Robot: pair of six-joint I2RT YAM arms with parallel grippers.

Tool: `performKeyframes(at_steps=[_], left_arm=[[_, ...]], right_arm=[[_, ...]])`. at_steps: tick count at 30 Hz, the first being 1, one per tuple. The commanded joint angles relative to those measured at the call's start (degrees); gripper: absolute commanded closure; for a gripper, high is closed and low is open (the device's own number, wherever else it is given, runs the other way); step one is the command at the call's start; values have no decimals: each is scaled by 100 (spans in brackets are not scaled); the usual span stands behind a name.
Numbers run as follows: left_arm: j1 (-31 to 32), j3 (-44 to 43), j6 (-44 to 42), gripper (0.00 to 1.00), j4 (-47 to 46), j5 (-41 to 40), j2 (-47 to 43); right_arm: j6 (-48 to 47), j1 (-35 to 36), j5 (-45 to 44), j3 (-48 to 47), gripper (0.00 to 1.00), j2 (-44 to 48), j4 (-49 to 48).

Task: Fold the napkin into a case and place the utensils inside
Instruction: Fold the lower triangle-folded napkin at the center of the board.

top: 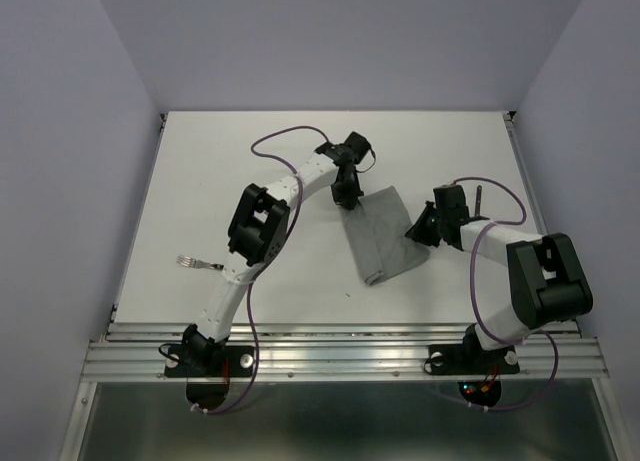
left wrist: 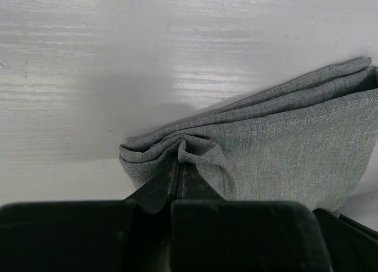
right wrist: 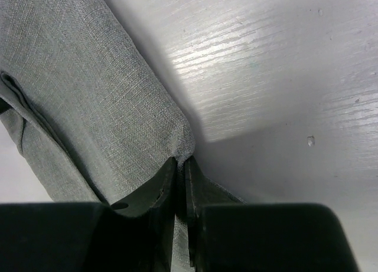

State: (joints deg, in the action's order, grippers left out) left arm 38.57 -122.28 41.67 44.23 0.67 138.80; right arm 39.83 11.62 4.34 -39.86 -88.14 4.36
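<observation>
Here, nearest the arm bases, a fork (top: 198,263) lies flat on the white desk (top: 250,151). It is well to the left of the left gripper (top: 345,194) and nearer than it. Its tines point left and its handle end sits close beside the left arm (top: 262,226). It is well apart from the cloth.

Next out, the napkin (top: 383,236) lies between the 2 grippers. It is plain grey and folded into a narrow oblong of several layers. Its long side runs near to far, with the far end leaning a little left.

The right gripper (top: 413,231) sits at the napkin's right long edge. In the right wrist view its 2 fingers (right wrist: 162,192) stand almost together, pinched on a rounded fold of the cloth right at their tips. The grey cloth spreads away to the left of this gripper and beyond it, and bare desk lies to its right.

Farther out, the left gripper is clamped on the napkin's far left corner. In the left wrist view its fingers (left wrist: 195,186) are pressed together, and the cloth is bunched into a small pucker at their tips. The layered edges fan off to the right of this gripper.

A thin dark stick (top: 478,196) shows just right of the right gripper and beyond it, beside a loop of purple cable (top: 495,181). It is too small to tell whether it is cutlery.
</observation>
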Motion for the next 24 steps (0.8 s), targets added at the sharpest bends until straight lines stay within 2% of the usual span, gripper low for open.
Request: performKeyframes(at_steps=[1,24], left_arm=[[-77,-33,104,100,112,-93,-345],[-341,-270,772,100,288,329,-292]], right_arm=[[-55,69,-267,347,86,-142,610],[-2,69,-328,611,87,-90,548]])
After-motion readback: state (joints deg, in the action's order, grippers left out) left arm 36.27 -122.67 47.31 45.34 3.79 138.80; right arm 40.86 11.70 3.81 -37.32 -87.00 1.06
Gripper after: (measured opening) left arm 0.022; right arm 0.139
